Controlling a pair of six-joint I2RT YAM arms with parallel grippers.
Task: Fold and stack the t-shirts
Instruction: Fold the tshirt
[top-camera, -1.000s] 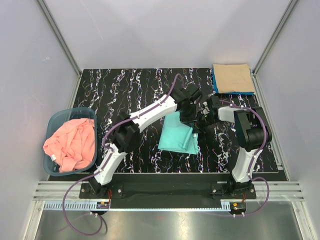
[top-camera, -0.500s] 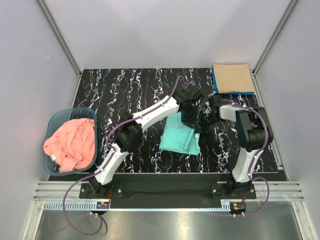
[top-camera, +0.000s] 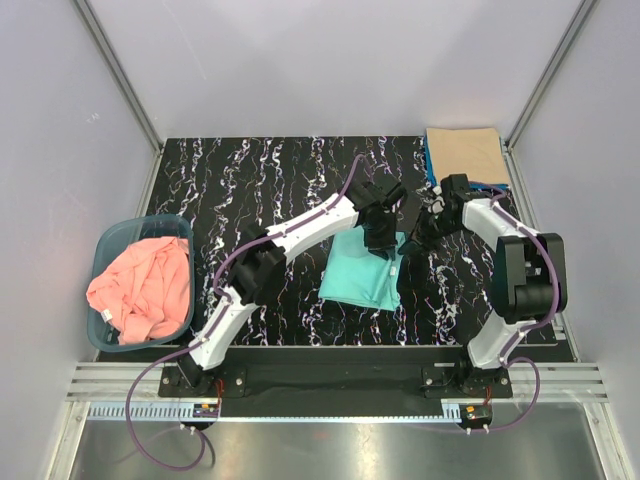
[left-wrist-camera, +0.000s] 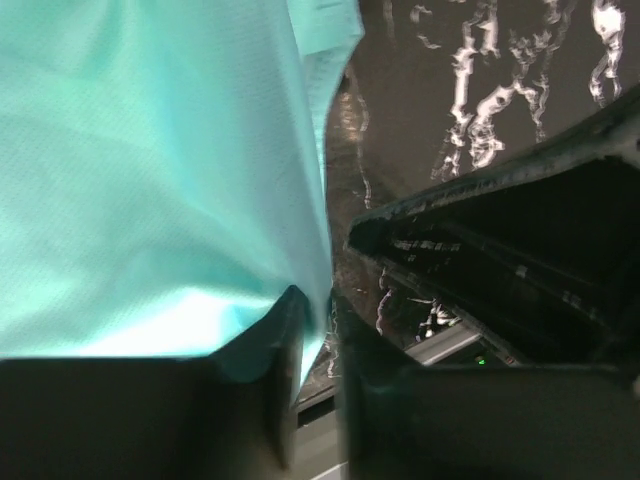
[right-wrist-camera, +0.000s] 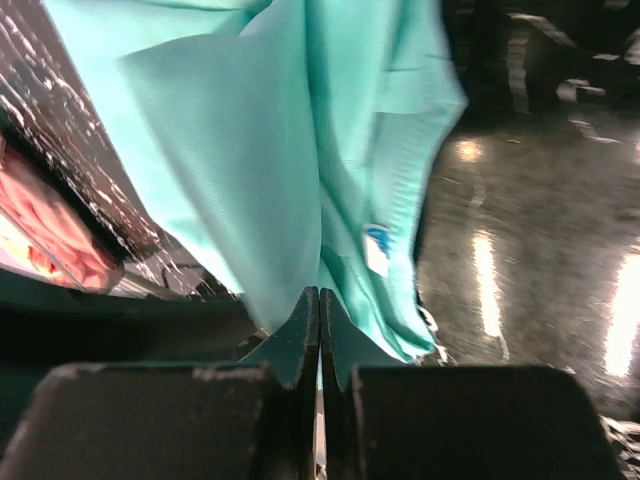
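We see a black tabletop (top-camera: 250, 190) with white marble veining, plain pale grey walls (top-camera: 330, 60), aluminium frame posts (top-camera: 116, 72) in the corners, a ribbed aluminium rail (top-camera: 110, 380) and brushed steel sheet (top-camera: 330, 450) up front.

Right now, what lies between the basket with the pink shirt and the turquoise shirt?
In the top view, only the left arm crosses above that stretch; beneath it the black marbled table is bare between the basket and the turquoise shirt.

From above I lose the far edge of the turquoise shirt (top-camera: 358, 277) under the left gripper (top-camera: 381, 243) and right gripper (top-camera: 411, 240), blue shirt (top-camera: 430, 165) a mere sliver beneath the tan shirt (top-camera: 463, 155), turquoise cloth cropped in both wrist views.
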